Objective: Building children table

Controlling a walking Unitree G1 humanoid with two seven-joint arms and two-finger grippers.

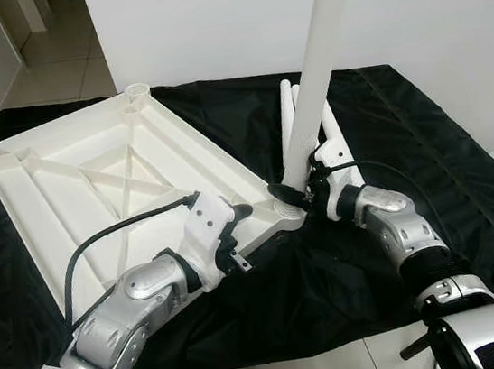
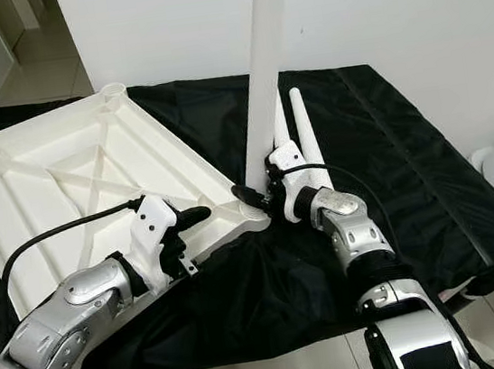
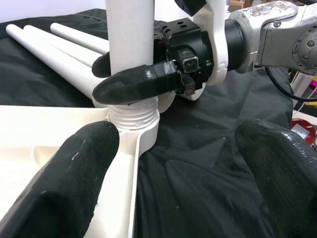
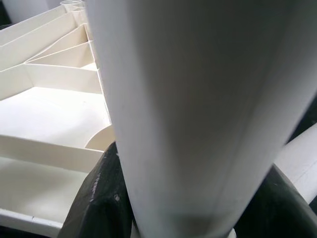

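1. Right pincer (image 2: pixel 262 193) clamped on the long white plastic table leg (image 2: pixel 263 82), low down near its base; black fingers (image 3: pixel 133 83) wrap both sides of the tube.
2. Leg stands upright, its foot set in the threaded corner socket (image 3: pixel 132 118) of the white ribbed plastic tabletop (image 1: pixel 92 182), directly under the right pincer. Thread rings show just below the fingers.
3. Tabletop lies upside down w/ ribs facing up, on a black cloth (image 1: pixel 407 154) that covers the surface; it stretches away to the left of the right pincer.
4. Left pincer (image 1: pixel 239 226) sits at the tabletop's near edge, just left of the socket corner, fingers (image 3: pixel 59 178) apart: one rests over the white rim, the other hangs over the black cloth. Clamped on nothing.
5. Spare white tapered legs (image 2: pixel 306 136) lie on the cloth just behind the right pincer, side by side, touching or nearly so.
6. Open round sockets at the tabletop's far corners (image 1: pixel 136 92), well apart from both pincers.
7. White wall (image 1: pixel 433 5) behind; tiled floor (image 1: pixel 58 64) beyond the far left.
8. Black cable (image 1: pixel 116 229) loops from the left wrist across the tabletop's ribs.
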